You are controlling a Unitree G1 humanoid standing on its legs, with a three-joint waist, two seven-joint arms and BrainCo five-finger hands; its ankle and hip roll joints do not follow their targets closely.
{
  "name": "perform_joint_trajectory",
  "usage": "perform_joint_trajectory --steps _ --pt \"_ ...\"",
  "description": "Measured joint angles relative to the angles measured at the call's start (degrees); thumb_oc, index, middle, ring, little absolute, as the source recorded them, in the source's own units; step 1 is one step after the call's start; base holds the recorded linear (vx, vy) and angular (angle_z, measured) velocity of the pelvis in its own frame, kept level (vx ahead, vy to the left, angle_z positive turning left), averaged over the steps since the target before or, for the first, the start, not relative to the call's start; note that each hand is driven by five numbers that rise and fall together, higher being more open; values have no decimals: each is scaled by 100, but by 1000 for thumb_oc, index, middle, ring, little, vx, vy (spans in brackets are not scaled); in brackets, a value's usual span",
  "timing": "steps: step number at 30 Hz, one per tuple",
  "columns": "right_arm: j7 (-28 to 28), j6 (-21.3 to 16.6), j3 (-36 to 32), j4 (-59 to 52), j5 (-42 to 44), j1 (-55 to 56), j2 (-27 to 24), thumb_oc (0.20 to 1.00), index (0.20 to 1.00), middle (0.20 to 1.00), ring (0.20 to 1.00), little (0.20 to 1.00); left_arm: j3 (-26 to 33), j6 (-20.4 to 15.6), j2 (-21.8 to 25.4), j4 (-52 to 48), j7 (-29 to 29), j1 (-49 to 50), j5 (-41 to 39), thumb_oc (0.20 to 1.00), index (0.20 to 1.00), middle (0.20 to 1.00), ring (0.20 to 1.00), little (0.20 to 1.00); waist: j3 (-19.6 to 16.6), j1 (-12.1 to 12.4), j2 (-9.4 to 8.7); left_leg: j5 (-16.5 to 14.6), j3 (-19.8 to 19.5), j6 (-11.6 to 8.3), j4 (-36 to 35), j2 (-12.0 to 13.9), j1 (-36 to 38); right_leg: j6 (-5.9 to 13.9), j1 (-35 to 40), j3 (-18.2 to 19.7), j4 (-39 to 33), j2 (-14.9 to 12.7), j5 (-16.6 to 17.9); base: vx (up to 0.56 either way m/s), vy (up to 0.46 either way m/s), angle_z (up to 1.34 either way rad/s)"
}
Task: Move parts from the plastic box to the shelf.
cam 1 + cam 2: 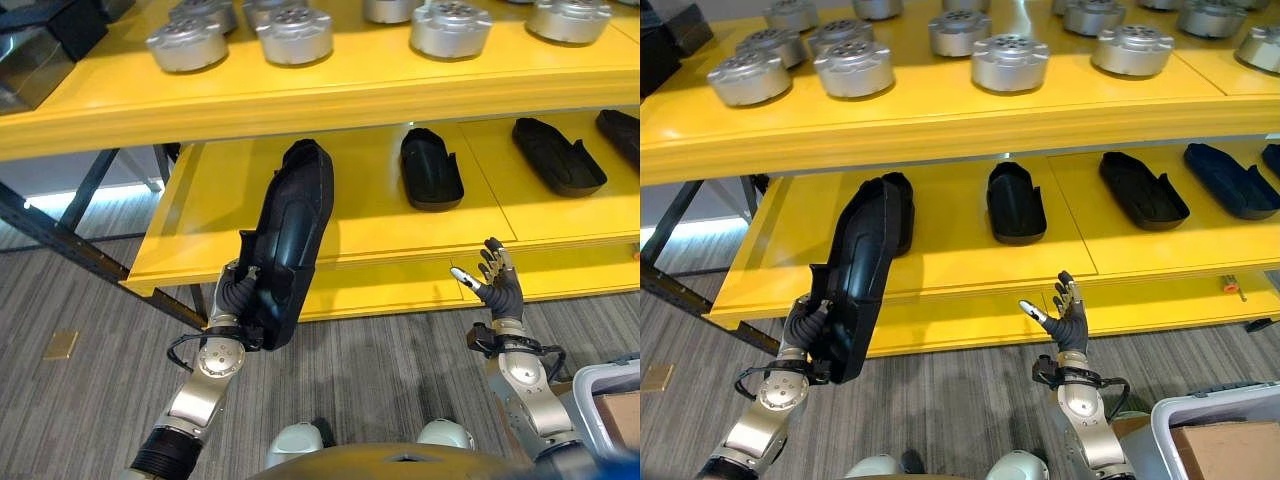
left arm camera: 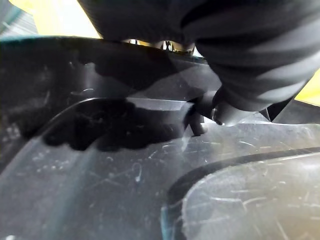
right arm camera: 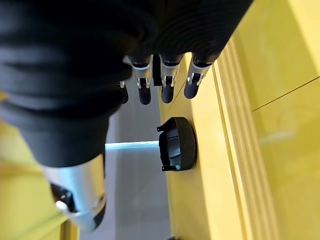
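My left hand point(image 1: 236, 292) is shut on the lower end of a long black plastic part point(image 1: 296, 235). It holds the part upright and tilted, in front of the left section of the lower yellow shelf point(image 1: 372, 238). Seen from the left wrist, the part's scratched inner surface point(image 2: 125, 170) lies right against the hand. My right hand point(image 1: 1071, 320) is open and holds nothing. It is raised palm-left just before the lower shelf's front edge, with straight fingers point(image 3: 167, 82). The grey plastic box point(image 1: 1196, 412) shows at the lower right.
Four similar black parts point(image 1: 431, 170) point(image 1: 557, 155) point(image 1: 622, 135) lie on the lower shelf to the right. Several round silver parts point(image 1: 295, 35) stand on the upper shelf. A cardboard box point(image 1: 1225, 450) sits in the plastic box. A dark metal frame point(image 1: 70, 235) slants at the left.
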Motion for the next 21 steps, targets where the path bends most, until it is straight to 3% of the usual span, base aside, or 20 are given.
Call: perform_joint_trajectory --steps 3,6,9,10,11,12,13,14,15,16,17,19,21 --pt "-72 0 -32 -39 -47 -45 24 1000 1000 1000 1000 1000 16 -68 242 19 -81 15 214 200 200 200 200 200 63 68 -200 -33 19 33 -70 -55 -123 -63 -51 -87 -128 -46 325 -77 362 11" --pt "-124 0 -32 -142 -51 -56 25 1000 1000 1000 1000 1000 58 -195 268 10 -174 76 324 200 200 200 200 200 88 110 -160 235 130 192 -495 -188 -10 -10 -218 -271 -129 -117 822 -98 317 -3" --pt "-88 9 -19 -376 -57 -66 35 1000 1000 1000 1000 1000 235 -317 261 -118 -234 401 328 200 200 200 200 200 176 295 -100 449 534 320 -973 -345 260 164 -471 -979 -235 -235 1466 -87 256 -64" --pt "-43 11 1 -377 -59 -29 43 1000 1000 1000 1000 1000 273 -320 252 -118 -236 441 325 200 200 200 200 200 190 296 -78 404 625 439 -1050 -386 280 161 -546 -1298 -143 -262 1474 1 203 -59" --pt "17 13 0 -375 -59 13 15 1000 1000 1000 1000 1000 274 -320 225 -139 -236 438 322 200 200 200 200 200 220 297 -22 425 637 465 -1147 -394 330 381 -578 -1456 -1 -201 1194 56 150 -26" --pt "46 14 -2 -378 -64 43 -8 1000 1000 1000 1000 1000 270 -318 215 -181 -238 430 319 200 200 200 200 200 251 249 27 439 626 466 -1188 -389 356 401 -589 -1461 105 -86 956 83 133 -11" --pt "61 14 -2 -382 -73 106 -56 1000 1000 1000 1000 1000 267 -319 205 -227 -244 406 313 200 200 200 200 200 262 236 53 439 639 466 -1193 -389 377 367 -537 -1447 163 116 567 93 89 0" --pt "61 14 -2 -382 -75 110 -60 1000 1000 1000 1000 1000 267 -319 205 -230 -243 406 313 200 200 200 200 200 263 237 53 437 642 465 -1193 -389 379 366 -533 -1447 163 131 539 81 38 -12" --pt "85 15 -2 -382 -183 159 -98 1000 1000 1000 1000 1000 269 -319 193 -249 -236 421 303 200 200 200 200 200 273 211 78 425 734 396 -1191 -383 439 308 -412 -1448 93 369 128 125 11 -23" --pt "126 15 0 -384 -238 170 -125 1000 1000 1000 1000 1000 269 -318 185 -250 -230 440 303 200 200 200 200 200 260 214 71 402 795 362 -1191 -384 455 229 -369 -1436 -25 501 -17 133 -4 -32" --pt "158 15 1 -399 -282 175 -164 1000 1000 1000 1000 1000 262 -316 163 -250 -222 445 302 200 200 200 200 200 258 203 67 393 812 346 -1181 -387 449 180 -326 -1413 -196 613 -96 237 -11 -25" --pt "207 5 70 -384 -287 184 -449 1000 1000 1000 1000 1000 142 -285 -66 -223 -64 491 280 200 200 200 200 200 222 -40 55 426 792 248 -1162 -283 494 132 -106 -720 -875 1119 -87 244 -50 -9" --pt "168 6 63 -336 -283 165 -504 1000 1000 1000 1000 1000 6 -284 -48 -208 -22 438 286 200 200 200 200 200 202 -110 75 429 782 181 -1160 -234 517 -60 46 -653 -1045 1213 45 125 -80 2"
